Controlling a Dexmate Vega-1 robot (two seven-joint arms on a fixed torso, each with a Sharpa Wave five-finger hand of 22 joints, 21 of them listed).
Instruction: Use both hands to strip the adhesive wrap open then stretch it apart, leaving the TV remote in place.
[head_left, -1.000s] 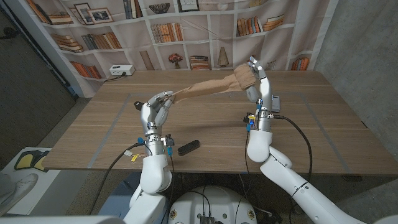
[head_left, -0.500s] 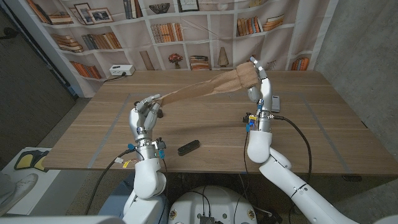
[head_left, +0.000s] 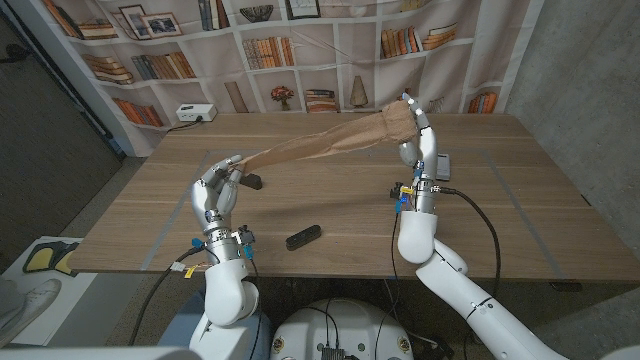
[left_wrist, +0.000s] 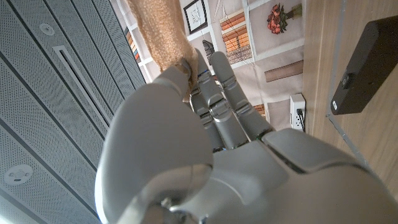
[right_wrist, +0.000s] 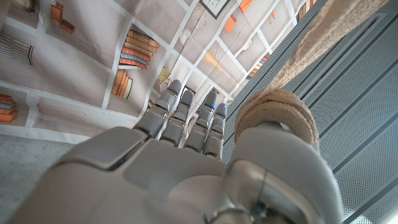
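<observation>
Fingers (head_left: 228, 170) of the left hand (head_left: 213, 192) clamped on the narrow end of the tan wrap (head_left: 320, 143); left wrist view shows the strip running up out of the pinch. Right hand (head_left: 415, 130) held higher, fingers (right_wrist: 186, 121) part open, the wadded end bunched over the thumb in the right wrist view. Wrap spans hand to hand above the surface (head_left: 340, 200), taut, widening toward the right hand.

Remote (head_left: 304, 238) lies on the surface near the front edge, between the arms, well clear of the wrap. A second dark object (head_left: 251, 181) sits just beside the left hand; probably a small box, view too poor to be sure.

Step in hand, as judged: stretching. To do it well, pull the hands apart evenly and keep the strip lifted, so it never sags onto the remote. Hold the left pinch firm and keep the wrap hooked on the right thumb; the left grip is on a thin tail and looks likeliest to slip.
</observation>
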